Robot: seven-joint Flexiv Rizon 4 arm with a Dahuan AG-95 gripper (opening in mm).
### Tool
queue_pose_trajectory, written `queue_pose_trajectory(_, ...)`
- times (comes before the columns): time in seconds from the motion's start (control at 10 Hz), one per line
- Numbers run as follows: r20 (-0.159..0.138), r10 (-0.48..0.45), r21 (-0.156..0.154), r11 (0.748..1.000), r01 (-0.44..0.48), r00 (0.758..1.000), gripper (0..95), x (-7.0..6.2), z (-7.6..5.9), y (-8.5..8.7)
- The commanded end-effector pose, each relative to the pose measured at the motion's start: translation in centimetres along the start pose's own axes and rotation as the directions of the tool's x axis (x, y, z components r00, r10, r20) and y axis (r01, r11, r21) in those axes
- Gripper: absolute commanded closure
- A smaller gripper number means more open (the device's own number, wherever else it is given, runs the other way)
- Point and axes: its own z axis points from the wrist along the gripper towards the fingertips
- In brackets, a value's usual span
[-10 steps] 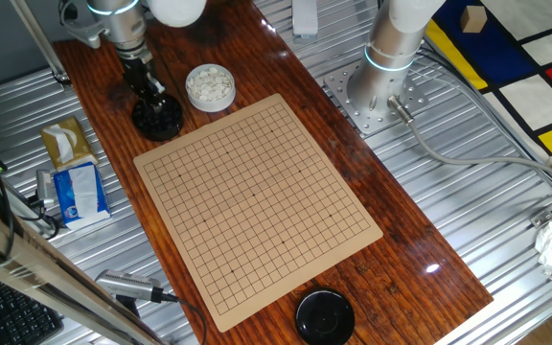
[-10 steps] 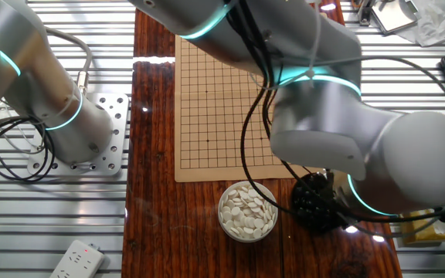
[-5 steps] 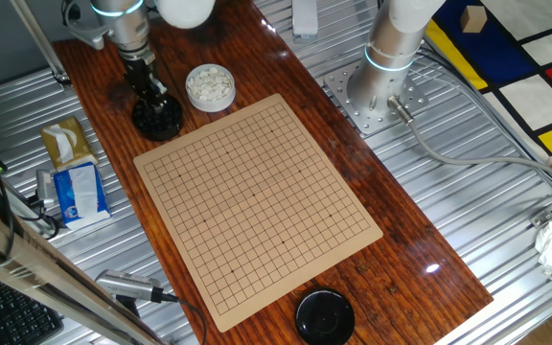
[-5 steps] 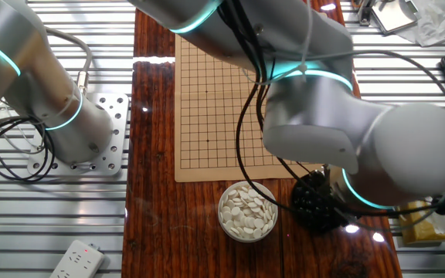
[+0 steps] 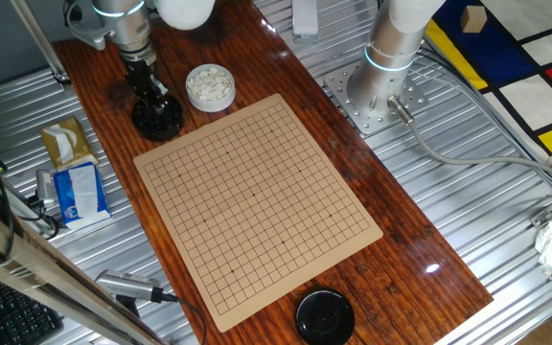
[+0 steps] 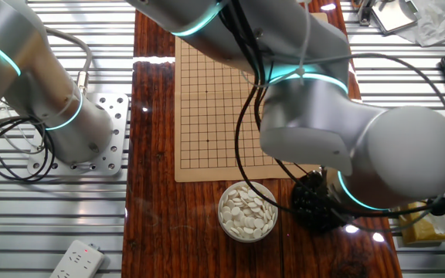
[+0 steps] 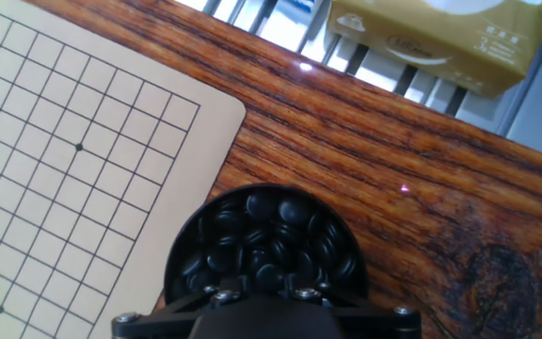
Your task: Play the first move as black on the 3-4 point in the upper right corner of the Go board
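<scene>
Because the black stones [image 7: 271,240] sit heaped in their bowl [image 5: 157,119] just off the board [image 5: 257,206] corner, the gripper [image 5: 149,88] hangs directly over them to pick one. Finger state: cannot tell, tips hidden. Board carries no stone; the 3-4 point is unfilled.

Bulky glossy white-grey arm [image 6: 346,139] with glowing cyan joint rings, looping black cables, black wrist
</scene>
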Motion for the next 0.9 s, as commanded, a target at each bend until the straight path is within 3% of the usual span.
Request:
queue_pose_trajectory(0.1,0.005,0.002,-0.003,1.000,-0.002,1.000,57.0,0.4,0.4,0.3)
queue_pose_trajectory(0.5,-0.005,0.014,-0.008,1.000,-0.014,1.000,57.0,0.5,0.7,0.5)
queue_pose_trajectory(0.6,-0.013,0.024,-0.002,1.000,-0.024,1.000,76.0,0.5,0.9,0.5)
queue_pose_trajectory(0.9,-0.008,0.020,0.003,1.000,-0.020,1.000,76.0,0.6,1.5,0.6)
